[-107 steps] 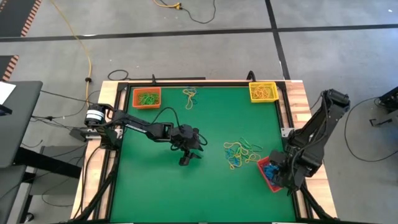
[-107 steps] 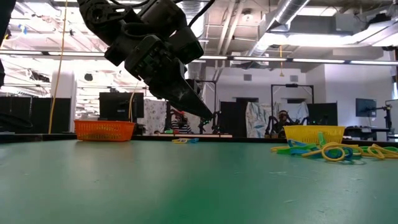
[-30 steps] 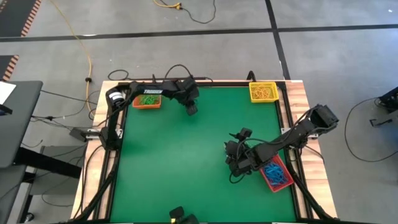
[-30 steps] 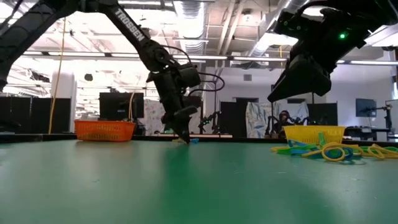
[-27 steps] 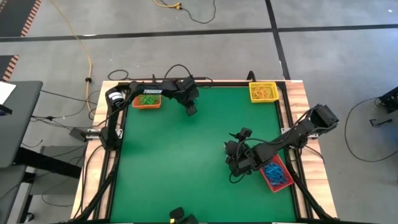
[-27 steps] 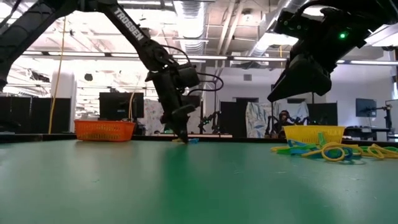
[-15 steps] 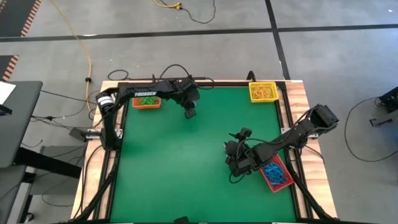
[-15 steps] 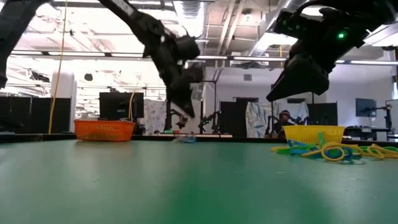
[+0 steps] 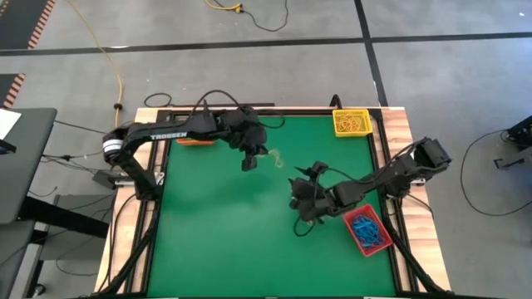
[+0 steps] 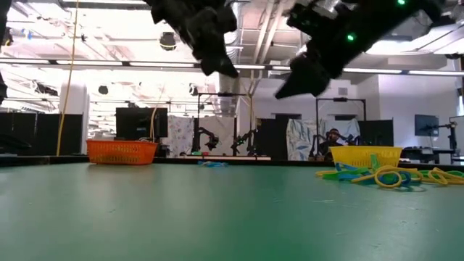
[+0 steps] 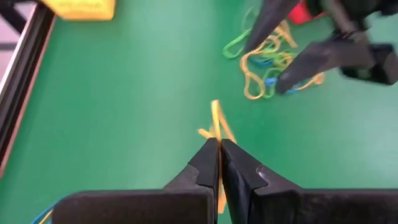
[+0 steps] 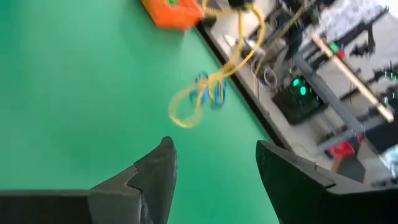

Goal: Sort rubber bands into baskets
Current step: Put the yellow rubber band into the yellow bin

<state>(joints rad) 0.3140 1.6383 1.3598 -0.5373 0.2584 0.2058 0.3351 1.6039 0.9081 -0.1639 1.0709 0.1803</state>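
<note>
Green felt covers the table (image 9: 216,232) under bright ceiling lights. From the left the left arm reaches across the far side, white "TROSSEN" lettering on its link, its left pincer (image 11: 219,146) clenched on a yellow rubber band (image 11: 216,121) lifted above the felt. Reaching in from the right, the right pincer (image 12: 214,158) hangs released over a pile of rubber bands (image 10: 384,176) near mid-table. An orange basket (image 10: 122,151), a yellow basket (image 9: 352,122) and a red basket (image 9: 367,232) sit at the edges.
</note>
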